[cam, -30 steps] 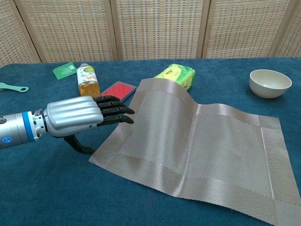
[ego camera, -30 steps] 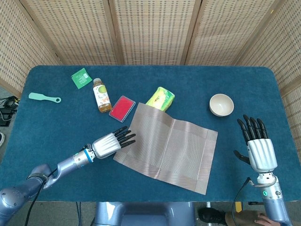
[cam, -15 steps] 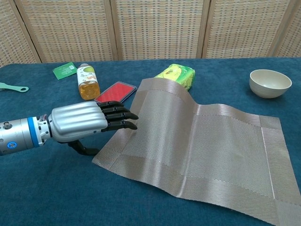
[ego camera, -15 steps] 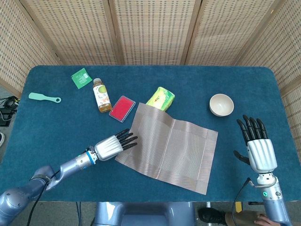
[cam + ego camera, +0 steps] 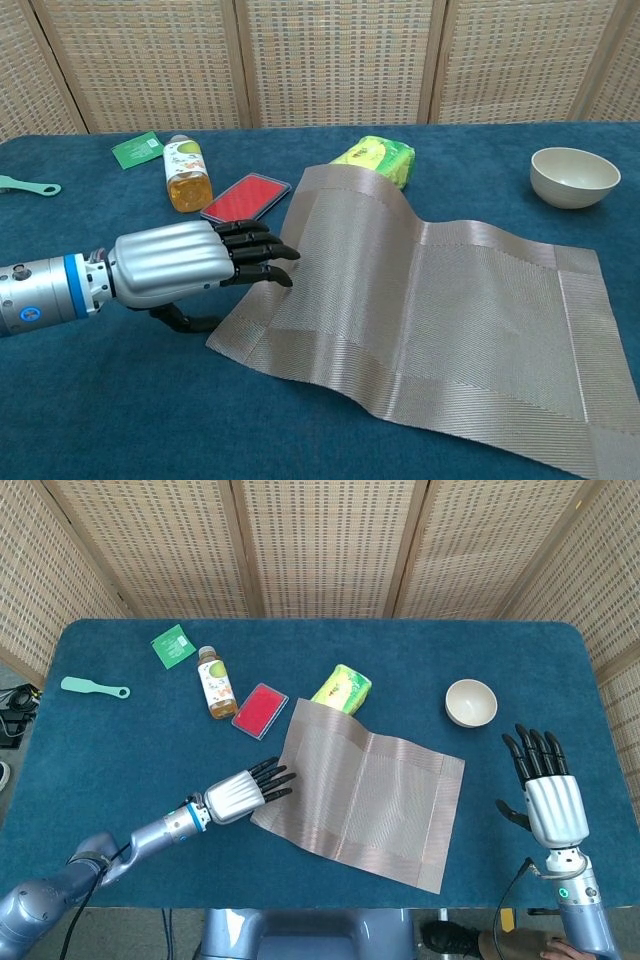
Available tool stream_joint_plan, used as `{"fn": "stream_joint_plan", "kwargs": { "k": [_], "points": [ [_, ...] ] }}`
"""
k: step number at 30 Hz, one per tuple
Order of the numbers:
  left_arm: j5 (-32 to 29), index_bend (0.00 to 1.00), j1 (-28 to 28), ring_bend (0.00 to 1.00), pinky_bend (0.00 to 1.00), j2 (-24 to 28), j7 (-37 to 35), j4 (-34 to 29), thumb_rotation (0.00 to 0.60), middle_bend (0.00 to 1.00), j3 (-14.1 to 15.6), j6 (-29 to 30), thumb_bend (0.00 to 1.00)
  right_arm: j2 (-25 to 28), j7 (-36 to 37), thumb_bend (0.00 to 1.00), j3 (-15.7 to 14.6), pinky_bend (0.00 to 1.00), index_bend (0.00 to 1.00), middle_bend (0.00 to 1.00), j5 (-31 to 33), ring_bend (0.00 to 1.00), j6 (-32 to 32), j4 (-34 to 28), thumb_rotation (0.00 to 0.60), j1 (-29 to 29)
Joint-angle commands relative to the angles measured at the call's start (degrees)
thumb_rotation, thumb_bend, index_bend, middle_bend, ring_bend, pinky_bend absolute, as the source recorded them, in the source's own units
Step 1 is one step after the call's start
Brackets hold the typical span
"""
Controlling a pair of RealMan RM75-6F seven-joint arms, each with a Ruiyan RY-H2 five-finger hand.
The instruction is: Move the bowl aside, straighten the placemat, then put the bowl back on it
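Note:
The woven beige placemat (image 5: 370,800) (image 5: 450,310) lies skewed on the blue table, and its far corner rides up against a yellow packet (image 5: 342,689) (image 5: 377,160). My left hand (image 5: 240,790) (image 5: 180,265) is at the mat's left edge. Its fingers lie on top of the mat and the thumb curls in underneath, pinching the edge. The cream bowl (image 5: 471,702) (image 5: 574,176) stands off the mat at the far right, upright and empty. My right hand (image 5: 548,795) hovers open near the front right edge, well clear of the bowl and the mat.
Left of the mat's far corner lie a red flat case (image 5: 260,710) (image 5: 246,197) and a bottle of orange drink (image 5: 214,683) (image 5: 185,173). A green sachet (image 5: 173,645) (image 5: 138,149) and a teal spatula (image 5: 94,688) (image 5: 25,186) sit at the far left.
My left hand has slid right and slightly toward the table's front, taking the mat's left edge with it. The bowl has not moved and the right hand has barely shifted.

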Motion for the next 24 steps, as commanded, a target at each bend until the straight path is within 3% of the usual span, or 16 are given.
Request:
{"fn": "stream_joint_plan", "kwargs": {
  "k": [1,24],
  "points": [
    [0.0,0.15,-0.1,0.0,0.0,-0.1,0.0,0.1,0.6,0.0,0.0,0.1,0.41,0.0,0.1,0.0,0.0,0.0,0.09,0.0,-0.1,0.0,0.0,-0.1,0.6,0.0],
    [-0.4,0.27,-0.6,0.0,0.0,-0.2,1.1,-2.5,0.6,0.0,0.5,-0.2,0.48,0.8,0.7,0.0,0.4,0.0,0.11,0.0,-1.1,0.0,0.3,-1.0,0.6,-0.5]
  ]
}}
